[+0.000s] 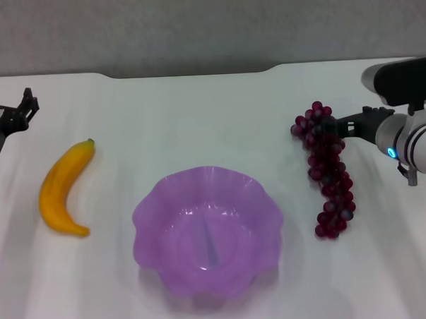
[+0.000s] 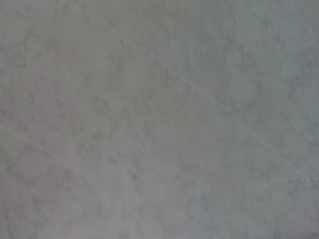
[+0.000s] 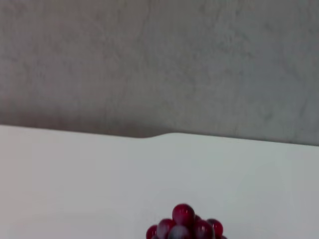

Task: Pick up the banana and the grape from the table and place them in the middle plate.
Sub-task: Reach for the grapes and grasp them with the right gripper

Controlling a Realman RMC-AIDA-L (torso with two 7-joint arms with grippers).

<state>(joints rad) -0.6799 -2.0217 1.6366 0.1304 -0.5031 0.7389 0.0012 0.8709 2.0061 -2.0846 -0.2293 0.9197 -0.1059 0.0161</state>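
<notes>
Right gripper point(image 1: 330, 128) reaches in from 3 o'clock and is at the far end of the grape point(image 1: 327, 169); can't tell if its fingers are closed on it. Grape bunch lies on the table point(image 1: 197, 111) at 3 o'clock of the middle plate point(image 1: 208, 232), banana point(image 1: 64, 187) at 9 o'clock, both outside it. Left gripper point(image 1: 28, 102) sits parked at the far-left edge, finger state unclear.

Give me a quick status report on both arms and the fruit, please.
Right end effector at the far end of the grape. Left end effector parked at the table's left edge. Banana untouched; middle plate empty. Nothing in the way.
</notes>
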